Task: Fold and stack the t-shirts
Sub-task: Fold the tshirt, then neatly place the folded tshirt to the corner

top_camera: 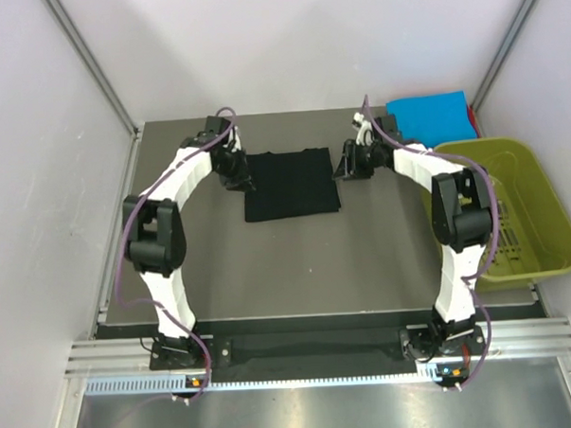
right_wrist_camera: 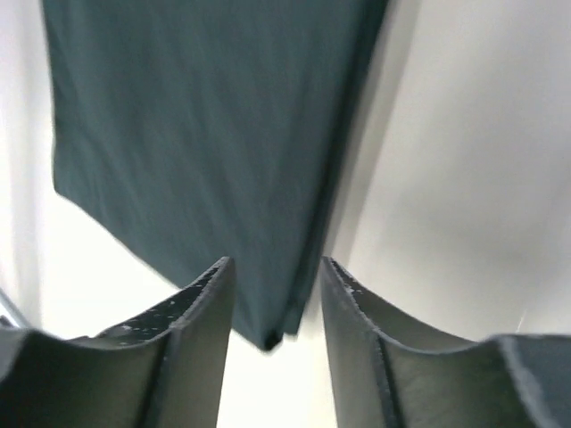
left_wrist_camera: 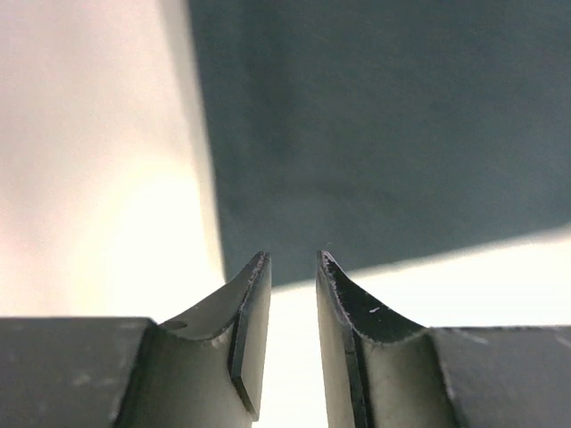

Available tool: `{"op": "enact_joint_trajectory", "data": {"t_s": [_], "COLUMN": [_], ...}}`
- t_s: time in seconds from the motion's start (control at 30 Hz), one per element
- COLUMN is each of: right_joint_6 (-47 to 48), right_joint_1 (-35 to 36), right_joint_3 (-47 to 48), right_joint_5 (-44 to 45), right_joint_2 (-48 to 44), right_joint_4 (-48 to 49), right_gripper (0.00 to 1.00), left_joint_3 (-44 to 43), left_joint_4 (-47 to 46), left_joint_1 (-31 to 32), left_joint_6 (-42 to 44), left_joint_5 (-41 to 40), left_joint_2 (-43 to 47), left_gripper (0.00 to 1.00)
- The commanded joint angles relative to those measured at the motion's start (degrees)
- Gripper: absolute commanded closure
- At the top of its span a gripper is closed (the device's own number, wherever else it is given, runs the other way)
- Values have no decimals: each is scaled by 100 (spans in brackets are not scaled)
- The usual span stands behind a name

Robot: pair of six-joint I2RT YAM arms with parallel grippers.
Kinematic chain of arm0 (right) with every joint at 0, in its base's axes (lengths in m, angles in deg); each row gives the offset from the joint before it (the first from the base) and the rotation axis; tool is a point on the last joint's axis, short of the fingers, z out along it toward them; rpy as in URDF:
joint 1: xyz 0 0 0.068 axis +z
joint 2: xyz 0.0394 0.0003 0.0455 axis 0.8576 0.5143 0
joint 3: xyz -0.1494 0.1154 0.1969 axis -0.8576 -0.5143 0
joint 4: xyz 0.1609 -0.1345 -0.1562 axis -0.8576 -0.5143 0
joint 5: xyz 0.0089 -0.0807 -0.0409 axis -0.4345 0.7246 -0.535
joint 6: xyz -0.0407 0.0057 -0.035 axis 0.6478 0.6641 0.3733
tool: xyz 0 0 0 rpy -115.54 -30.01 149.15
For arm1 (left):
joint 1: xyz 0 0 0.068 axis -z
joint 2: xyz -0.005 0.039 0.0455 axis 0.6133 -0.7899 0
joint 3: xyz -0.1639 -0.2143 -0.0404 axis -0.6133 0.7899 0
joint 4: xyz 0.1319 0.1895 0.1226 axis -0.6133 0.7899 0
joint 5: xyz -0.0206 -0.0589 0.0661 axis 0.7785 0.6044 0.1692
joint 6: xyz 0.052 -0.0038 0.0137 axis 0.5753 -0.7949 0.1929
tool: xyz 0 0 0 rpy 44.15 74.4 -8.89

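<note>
Black shirt (top_camera: 291,183) folded, mid-counter (top_camera: 297,261). Left pincer (left_wrist_camera: 293,267) released at its left edge; right pincer (right_wrist_camera: 277,276) released, straddling corner. Blue shirt (top_camera: 431,117) far right, partly behind basket (top_camera: 513,213); red barely visible.

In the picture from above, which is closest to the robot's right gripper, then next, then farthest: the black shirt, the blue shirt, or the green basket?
From the right gripper:
1. Folded black cloth t-shirt, right beside it, toward the table's middle.
2. Bright blue folded t-shirt, behind it in the far right corner.
3. Olive-green plastic basket, out at the right edge.
</note>
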State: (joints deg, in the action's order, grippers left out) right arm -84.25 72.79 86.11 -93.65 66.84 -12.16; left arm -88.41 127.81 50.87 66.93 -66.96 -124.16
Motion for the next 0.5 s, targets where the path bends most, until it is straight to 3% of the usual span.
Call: {"op": "enact_joint_trajectory", "data": {"t_s": [0.0,0.3,0.47], "right_joint_6": [234,208,199], "right_joint_1": [50,129,357], "right_joint_3": [775,2612,3305], "right_joint_5": [156,516,622], "right_joint_2": [462,1790,2230], "right_joint_4": [-117,-610,-759], "right_gripper": [55,44,44], "left_joint_3": [471,2343,2776], "left_joint_4": [-92,-1550,-1780], "left_joint_1": [-3,67,67], "left_joint_6": [345,-93,-24], "left_joint_5": [574,1417,1558], "left_joint_2": [1048,2560,2956], "left_gripper": [67,67,67]}}
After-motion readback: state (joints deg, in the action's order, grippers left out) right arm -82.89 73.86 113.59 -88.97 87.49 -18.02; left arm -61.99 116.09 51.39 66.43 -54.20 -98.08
